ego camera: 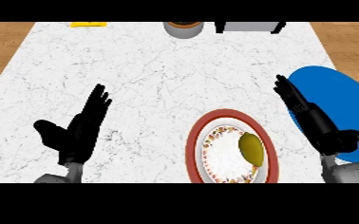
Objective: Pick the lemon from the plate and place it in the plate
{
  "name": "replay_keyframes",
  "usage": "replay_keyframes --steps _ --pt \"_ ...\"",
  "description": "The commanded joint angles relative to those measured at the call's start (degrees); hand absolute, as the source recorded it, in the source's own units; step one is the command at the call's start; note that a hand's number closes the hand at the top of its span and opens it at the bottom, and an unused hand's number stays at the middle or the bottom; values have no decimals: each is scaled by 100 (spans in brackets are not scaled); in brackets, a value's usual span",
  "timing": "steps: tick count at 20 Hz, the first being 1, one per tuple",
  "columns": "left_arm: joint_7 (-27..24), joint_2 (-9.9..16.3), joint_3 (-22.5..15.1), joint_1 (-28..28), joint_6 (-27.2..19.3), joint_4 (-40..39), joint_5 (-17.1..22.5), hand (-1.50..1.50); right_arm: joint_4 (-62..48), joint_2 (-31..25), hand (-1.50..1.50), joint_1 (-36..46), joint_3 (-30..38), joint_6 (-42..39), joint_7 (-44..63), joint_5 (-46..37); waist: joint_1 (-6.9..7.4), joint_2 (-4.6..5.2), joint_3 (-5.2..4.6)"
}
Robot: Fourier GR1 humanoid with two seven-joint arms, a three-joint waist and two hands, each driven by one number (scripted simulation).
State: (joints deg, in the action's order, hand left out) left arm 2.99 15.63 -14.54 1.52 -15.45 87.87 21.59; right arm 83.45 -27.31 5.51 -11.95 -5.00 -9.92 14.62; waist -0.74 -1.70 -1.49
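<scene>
The lemon lies on the right side of a red-rimmed plate with a patterned inner ring and a white middle, low on the white marble counter and slightly right of centre. The fruit is yellow-green, long and tilted, its upper end toward the plate's middle and its lower end near the patterned ring. Nothing touches it. To the right, a blue plate sits at the counter's right edge, partly covered by the right hand. That hand rises from the lower right corner with its fingers straight and pressed together, pointing up and slightly left, holding nothing; it stands near the red-rimmed plate's right rim but apart from it. The left hand shows at the lower left, well away from both plates, its fingers straight and lightly spread upward, the thumb stuck out to the left, also holding nothing. At the counter's far edge stand a grey round container with a brown top, a dark and grey box-like object to its right, and a flat yellow item toward the left. Wooden flooring shows beyond the counter on both sides.
</scene>
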Motion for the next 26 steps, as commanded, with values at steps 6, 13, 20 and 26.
replay_keyframes --steps 6,13,20,26 --pt "112 1044 419 472 108 -223 -590 0 291 -263 150 661 -33 -2325 -1813 731 190 193 187" --pt "462 1025 476 745 363 -570 -382 0 -1463 -26 -150 167 687 -1615 -4624 -331 137 243 178" --pt "492 828 415 967 245 -771 -623 0 -2424 -415 -150 419 118 -743 -5985 -2220 152 209 166" --pt "537 584 385 705 122 -500 -863 0 -1928 -742 -150 281 197 -590 -5426 -2488 92 161 152"
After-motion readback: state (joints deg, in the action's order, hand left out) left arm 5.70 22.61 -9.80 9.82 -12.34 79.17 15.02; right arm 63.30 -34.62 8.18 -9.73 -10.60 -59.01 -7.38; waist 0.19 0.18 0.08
